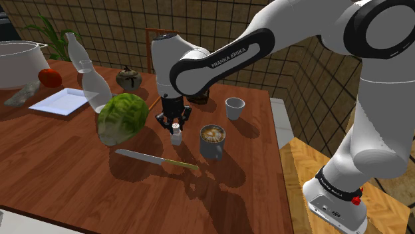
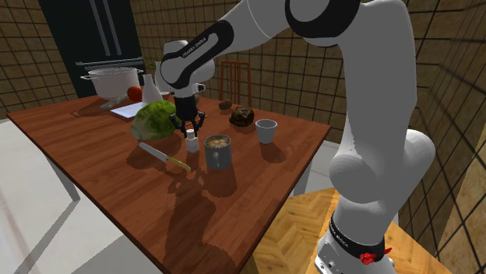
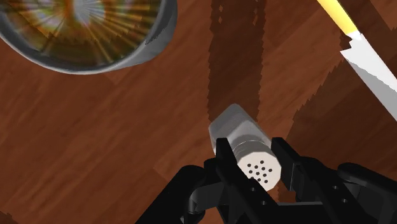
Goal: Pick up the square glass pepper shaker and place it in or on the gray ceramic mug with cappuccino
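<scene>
A small pepper shaker (image 1: 176, 137) (image 2: 191, 143) with a pale perforated cap (image 3: 257, 167) stands upright on the wooden table, just beside the grey mug of cappuccino (image 1: 213, 143) (image 2: 217, 156) (image 3: 130, 58). My black gripper (image 1: 175, 125) (image 2: 190, 131) (image 3: 254, 151) comes straight down onto it. Both fingers press against the sides of the cap, so the gripper is shut on the shaker. The shaker's base sits at the table surface; I cannot tell whether it is lifted.
A knife (image 1: 156, 159) (image 2: 165, 158) (image 3: 372, 63) lies in front of the shaker. A green lettuce (image 1: 122, 117) (image 2: 153, 121) sits close on the other side from the mug. A white cup (image 1: 234, 108), plate (image 1: 63, 102), bottle (image 1: 93, 83) and pot (image 1: 16, 63) stand farther back.
</scene>
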`<state>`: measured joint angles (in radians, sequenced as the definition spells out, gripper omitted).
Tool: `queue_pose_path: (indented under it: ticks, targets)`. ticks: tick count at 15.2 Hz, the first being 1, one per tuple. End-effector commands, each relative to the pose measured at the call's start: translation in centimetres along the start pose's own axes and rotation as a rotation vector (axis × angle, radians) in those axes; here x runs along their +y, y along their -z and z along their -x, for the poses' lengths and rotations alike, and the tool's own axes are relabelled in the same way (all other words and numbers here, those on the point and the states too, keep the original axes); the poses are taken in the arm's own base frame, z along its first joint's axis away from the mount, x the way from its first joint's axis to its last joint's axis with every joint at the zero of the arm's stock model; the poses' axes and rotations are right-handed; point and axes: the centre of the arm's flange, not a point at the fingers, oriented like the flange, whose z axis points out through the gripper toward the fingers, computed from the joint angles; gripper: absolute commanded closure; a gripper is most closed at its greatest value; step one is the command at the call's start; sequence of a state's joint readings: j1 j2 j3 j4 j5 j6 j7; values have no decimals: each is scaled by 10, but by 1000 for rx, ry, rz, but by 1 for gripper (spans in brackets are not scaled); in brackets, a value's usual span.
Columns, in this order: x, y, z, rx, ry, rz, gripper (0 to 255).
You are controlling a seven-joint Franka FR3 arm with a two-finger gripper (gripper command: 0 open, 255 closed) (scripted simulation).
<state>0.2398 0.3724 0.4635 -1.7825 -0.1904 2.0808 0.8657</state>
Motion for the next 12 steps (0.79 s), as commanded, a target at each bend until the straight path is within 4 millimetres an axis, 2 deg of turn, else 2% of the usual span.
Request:
queue_pose_path:
  ticks: [1, 7, 12]
  targets:
    - [0, 0, 0, 0, 0, 0, 255]
    - [0, 0, 0, 0, 0, 0, 255]
    - [1, 26, 1, 0, 0, 0, 255]
